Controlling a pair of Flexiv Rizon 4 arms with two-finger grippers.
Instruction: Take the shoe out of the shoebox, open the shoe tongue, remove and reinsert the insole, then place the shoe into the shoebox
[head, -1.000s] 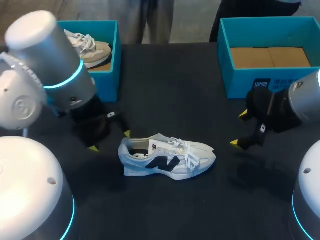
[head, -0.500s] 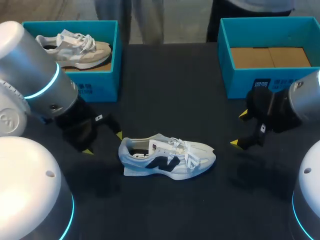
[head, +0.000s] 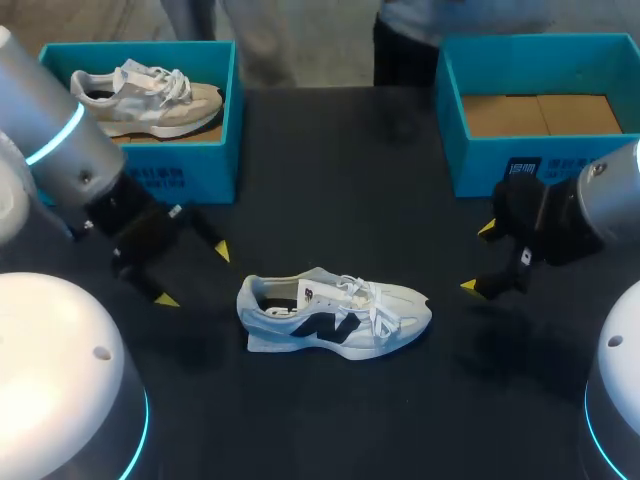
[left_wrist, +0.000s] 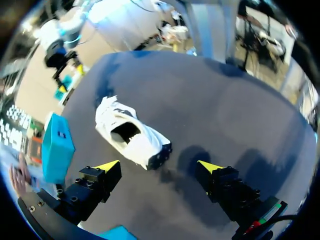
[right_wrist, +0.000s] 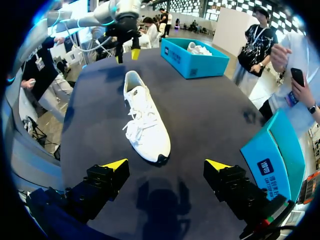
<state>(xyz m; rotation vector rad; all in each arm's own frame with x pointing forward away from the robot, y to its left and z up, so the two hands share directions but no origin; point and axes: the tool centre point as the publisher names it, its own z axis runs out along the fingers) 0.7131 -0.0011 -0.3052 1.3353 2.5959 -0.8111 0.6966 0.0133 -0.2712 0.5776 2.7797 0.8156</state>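
- The dark table (head: 340, 160) carries everything here.
- The right shoebox (head: 470, 150), teal and open, stands at the table's far right corner and shows its brown cardboard floor.
- The left shoebox (head: 228, 120), also teal and open, stands at the far left corner.
- The white sneaker with a dark side mark (head: 335, 315) is out of the boxes. It lies upright on its sole about midway between the left and right edges, nearer the near edge than the boxes are. Its toe points to the right edge and its heel to the left edge, and it is laced.
- A second sneaker, pale grey and beige (head: 150, 95), lies inside the left shoebox.
- My left gripper (head: 193, 274) hangs between the left shoebox and the sneaker's heel, near the heel but apart from it. Its fingers are spread wide with nothing between them.
- My right gripper (head: 478, 258) hangs just in front of the right shoebox, near the sneaker's toe and clear of it. Its fingers are likewise spread and hold nothing.
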